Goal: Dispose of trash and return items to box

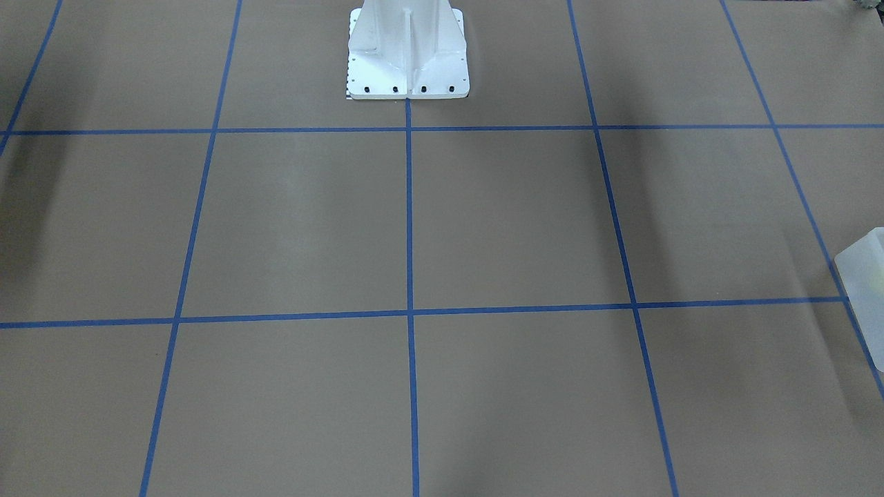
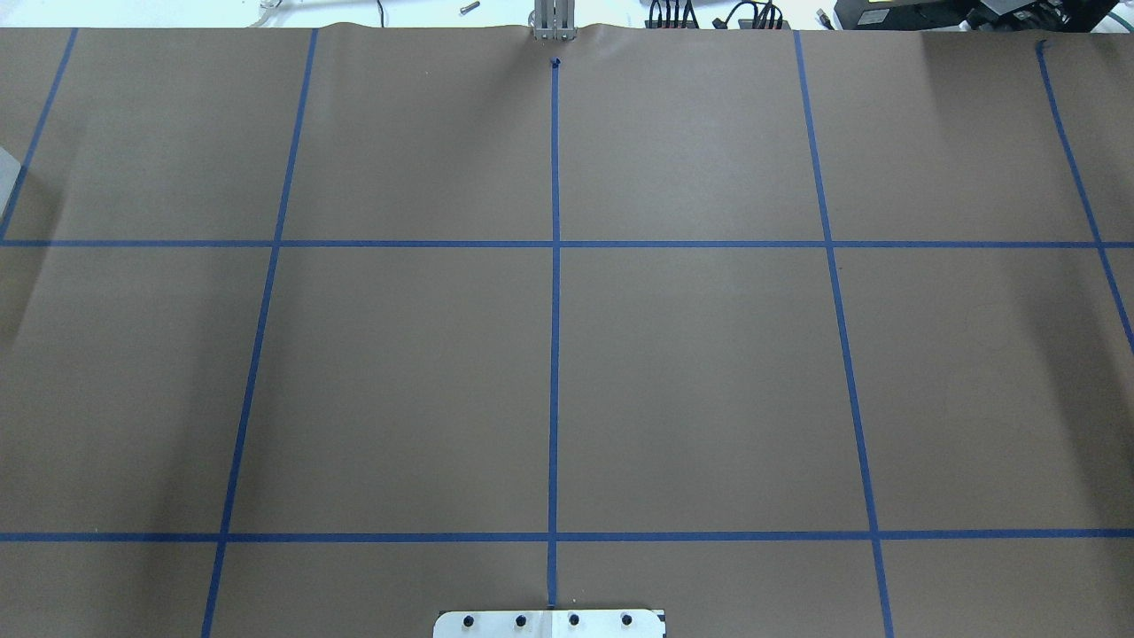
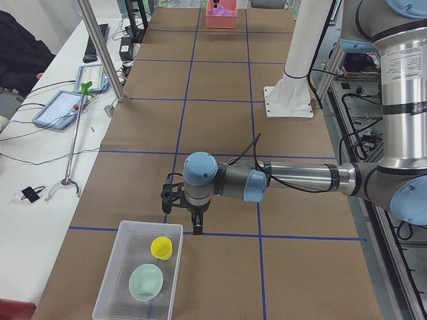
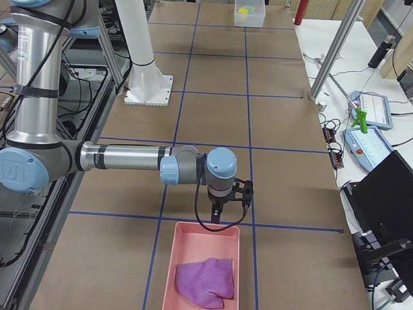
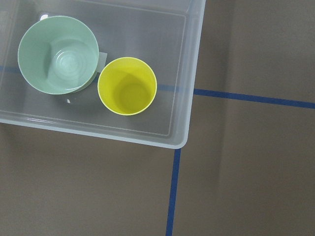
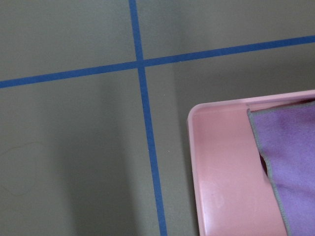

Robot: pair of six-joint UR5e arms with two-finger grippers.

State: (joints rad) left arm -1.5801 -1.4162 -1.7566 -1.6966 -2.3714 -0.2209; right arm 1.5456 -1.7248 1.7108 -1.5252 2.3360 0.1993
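Left wrist-mounted camera looks straight down into the box (image 5: 181, 140), which fills the upper left of its frame. The yellow cup (image 5: 127, 86) stands there mouth up. The mint-green bowl (image 5: 58, 54) sits mouth up just beside it toward the upper left corner, so close that you cannot tell whether the rims touch. With both items inside the walls, the return half of the job reads as done. In the exterior left view the left gripper (image 3: 195, 223) hangs pointing down at lower centre, above the table (image 2: 709, 354) just outside the box's rim. That placement suggests an arm that is finished with the box rather than reaching into it, though from this side view you cannot tell whether its fingers are apart or together. In the exterior right view the right gripper (image 4: 216, 216) points down above the far edge of a pink tray (image 6: 216, 162). A purple cloth (image 6: 290, 157) lies crumpled in that tray, which probably serves as the discard bin, and again you cannot tell how the fingers stand. Each container sits at one end of the table, likely so the nearer arm serves it. The overhead exterior view shows brown paper crossed by blue tape (image 2: 555, 266), and the white base (image 1: 407, 55) stands at the top of the front-facing frame.
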